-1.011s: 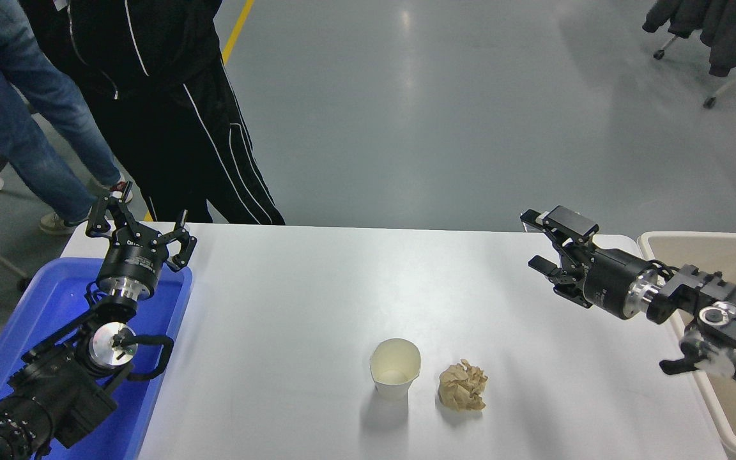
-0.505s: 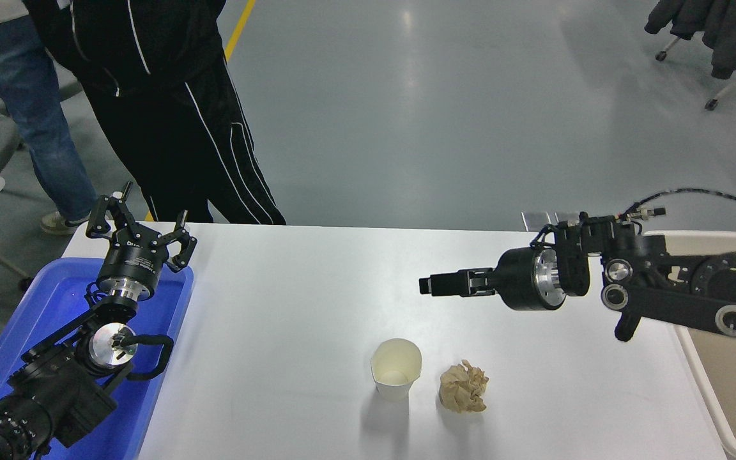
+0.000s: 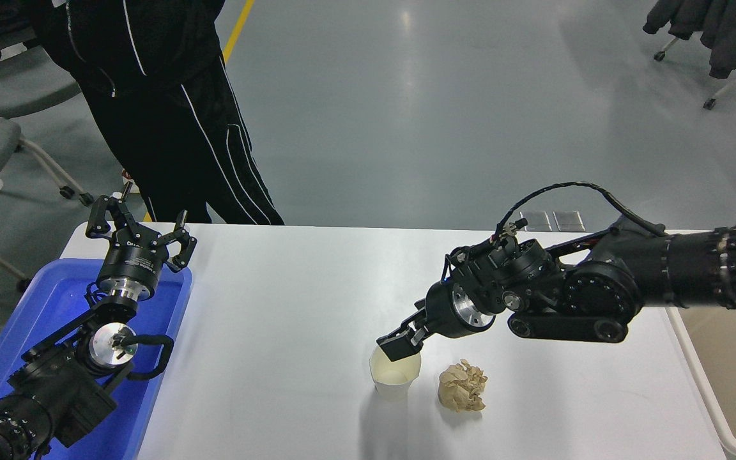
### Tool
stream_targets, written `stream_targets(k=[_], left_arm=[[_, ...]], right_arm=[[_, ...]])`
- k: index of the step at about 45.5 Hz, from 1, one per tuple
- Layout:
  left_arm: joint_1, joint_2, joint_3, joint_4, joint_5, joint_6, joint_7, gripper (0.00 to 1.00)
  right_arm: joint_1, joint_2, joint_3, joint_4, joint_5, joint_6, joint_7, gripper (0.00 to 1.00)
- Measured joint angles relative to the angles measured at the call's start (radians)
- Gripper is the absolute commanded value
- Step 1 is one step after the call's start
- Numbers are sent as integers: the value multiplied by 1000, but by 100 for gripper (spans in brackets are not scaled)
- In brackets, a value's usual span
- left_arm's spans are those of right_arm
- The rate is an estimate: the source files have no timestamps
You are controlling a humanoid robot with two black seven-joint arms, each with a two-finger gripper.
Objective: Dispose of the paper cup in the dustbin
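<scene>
The paper cup [image 3: 395, 381] stands upright on the white table [image 3: 278, 319], front of centre, its cream inside showing. My right gripper [image 3: 397, 346] comes in from the right and points down and to the left, its tip right at the cup's far rim. From this angle I cannot see whether it is open or shut. The beige dustbin [image 3: 700, 384] stands at the table's right edge, partly hidden behind my right arm. My left gripper [image 3: 138, 231] is parked, open and empty, over the blue tray at the lower left.
A crumpled tan paper ball [image 3: 462, 385] lies just right of the cup. The blue plastic tray [image 3: 55, 300] sits at the table's left edge. A person in black trousers [image 3: 176, 128] stands at the far left corner.
My right arm has swung left from near the dustbin and dropped, bringing the gripper down to the cup's rim. A person in jeans has left the view. The cup has not moved.
</scene>
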Motion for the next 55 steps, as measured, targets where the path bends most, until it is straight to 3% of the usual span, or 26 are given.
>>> stream_targets(k=[16,21,25,28,33,55], left_arm=[[0,0,0,0,0,0,0,100],[0,0,0,0,0,0,0,100],[0,0,0,0,0,0,0,100],[0,0,0,0,0,0,0,100],[0,0,0,0,0,0,0,100],[0,0,1,0,0,0,0,100]], right_arm=[[-55,57,-34,-83,-26,-6,20,98],[-66,74,-38,-107,-26,-7,31,94],[-71,81,-40,-117,-27,-7,40,75],[-73,84,-42,-122,-31,-7,56,52],[-74,88,-48,-129,-41,-7,87,1],[-57,90,-77,-142,-63,-4,134,0]])
